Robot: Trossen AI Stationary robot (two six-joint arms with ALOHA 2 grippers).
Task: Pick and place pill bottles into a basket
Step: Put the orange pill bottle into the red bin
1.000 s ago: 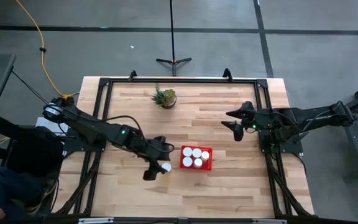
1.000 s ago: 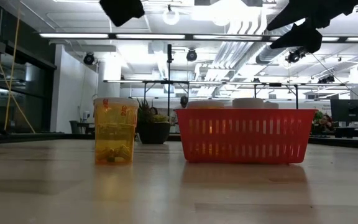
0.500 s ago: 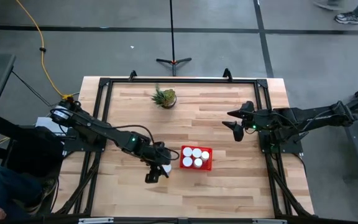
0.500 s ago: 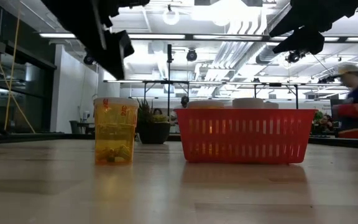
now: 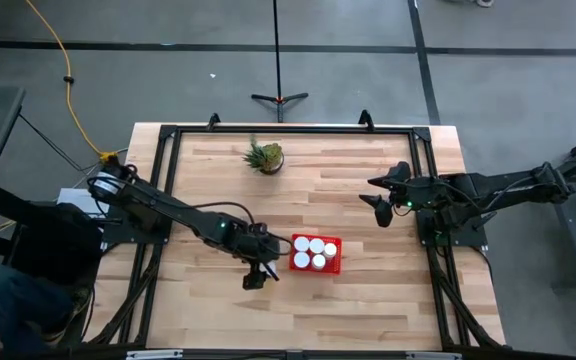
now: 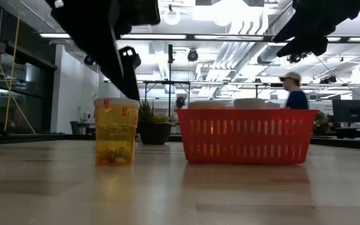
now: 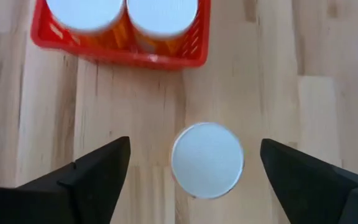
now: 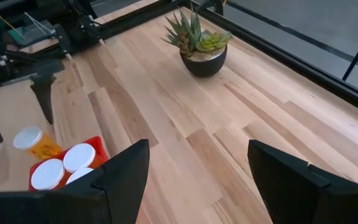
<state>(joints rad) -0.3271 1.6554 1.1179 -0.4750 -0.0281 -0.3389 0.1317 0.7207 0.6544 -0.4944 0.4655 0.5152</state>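
One pill bottle (image 6: 115,131), amber with a white cap (image 7: 207,160), stands upright on its base on the table just left of the red basket (image 5: 334,266). My left gripper (image 7: 196,149) is open and hangs over it pointing down, one finger on either side of the cap, above the bottle and touching nothing. In the high view my left gripper (image 5: 258,270) hides part of the bottle. Several white-capped bottles (image 5: 309,252) stand in the basket (image 6: 247,134). My right gripper (image 5: 376,198) is open and empty, raised over the table's right half.
A small spiky green potted plant (image 5: 265,156) stands near the far edge, left of centre. Bare wood lies in front of the basket and between the basket and my right gripper. A person (image 6: 292,94) walks in the room beyond the table.
My left gripper has come down from high over the table and gone a little toward the table's right edge, and now stands over the loose bottle with its fingers on either side of the cap. The bottle has stayed in place.
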